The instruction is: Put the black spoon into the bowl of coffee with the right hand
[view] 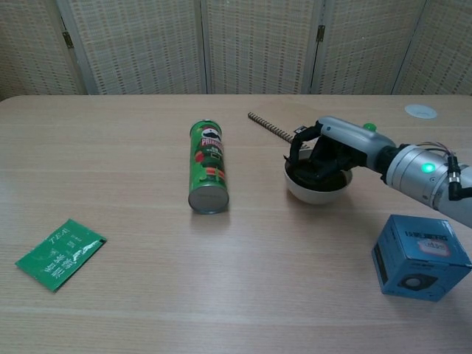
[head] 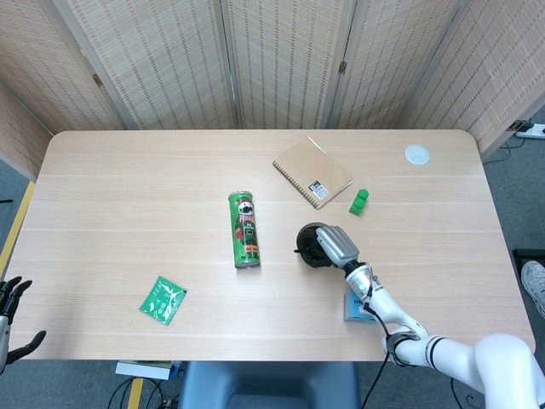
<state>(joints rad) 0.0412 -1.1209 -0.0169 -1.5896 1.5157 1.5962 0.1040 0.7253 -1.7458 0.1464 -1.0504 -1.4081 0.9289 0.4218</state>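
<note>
Item 1, far left, above table height at the left edge: your left hand (head: 10,298), dark, fingers apart, holding nothing, well away from the work.

Item 2: tea sachet (view: 59,253), flat green foil or paper packet with white print, lying on the pale wood-grain table (view: 147,310).

Item 3: crisp can (view: 207,167), green cylinder on its side, printed sleeve, grey metal end facing the chest camera.

Item 4: notebook (head: 312,171), brown card cover, wire spiral along one edge, small dark label at a corner; flat, behind the bowl.

Item 5: bowl of coffee (view: 316,188), small round off-white bowl, smooth like ceramic, dark liquid inside.

Item 6: your right hand (view: 328,151), grey shell with dark fingers, curled down over the bowl's mouth and reaching inside the rim. The black spoon cannot be made out against the dark fingers and dark coffee, so you cannot tell whether the fingers are clamped on it or closed on nothing.

Step in hand, by judgement: stirring the coffee with the spoon. Next move calls for you to confirm the spoon rests in the bowl, ease the fingers apart, then lift straight up without catching the rim, since a light bowl may tip or slide.

Item 7: green block (head: 358,202), small, plastic, knobbed top, just beyond the bowl.

Item 8: blue box (view: 422,257), cardboard cube, printed faces, near the right forearm.

Item 9: white disc (head: 416,153), thin, round, far right corner.
</note>
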